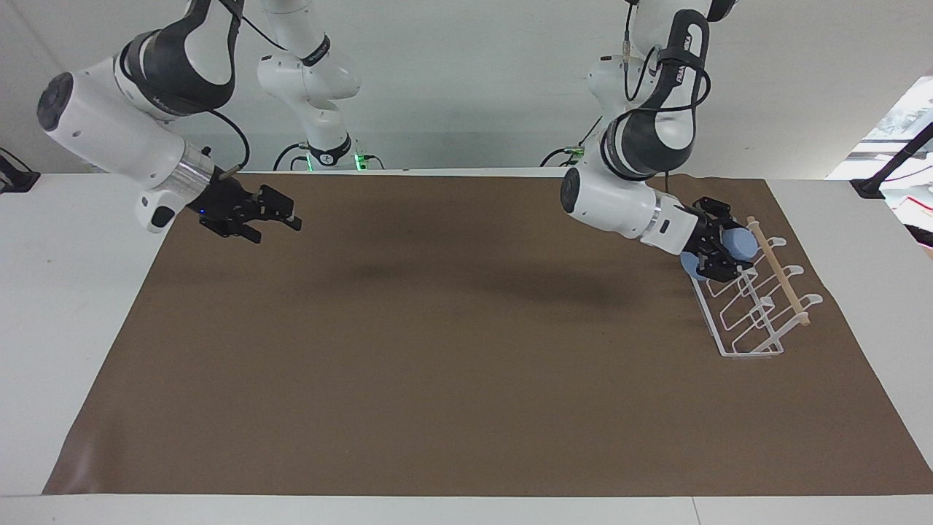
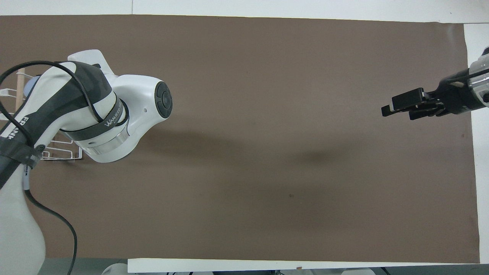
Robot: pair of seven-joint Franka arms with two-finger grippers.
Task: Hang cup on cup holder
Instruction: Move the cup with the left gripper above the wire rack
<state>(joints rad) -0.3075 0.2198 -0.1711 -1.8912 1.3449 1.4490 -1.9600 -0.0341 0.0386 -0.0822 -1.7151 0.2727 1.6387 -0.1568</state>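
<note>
The light blue cup is held sideways in the air over the end of the white wire cup holder that lies nearer to the robots, close beside the end of its wooden dowel. My left gripper is closed around the cup's body. I cannot tell whether the cup touches a prong. From overhead the left arm hides this gripper; only a sliver of the cup and part of the cup holder show. My right gripper hangs open and holds nothing over the mat's edge at the right arm's end, and it shows from overhead too.
A brown mat covers most of the white table. The cup holder stands on the mat near its edge at the left arm's end. A black cable trails by the left arm's base.
</note>
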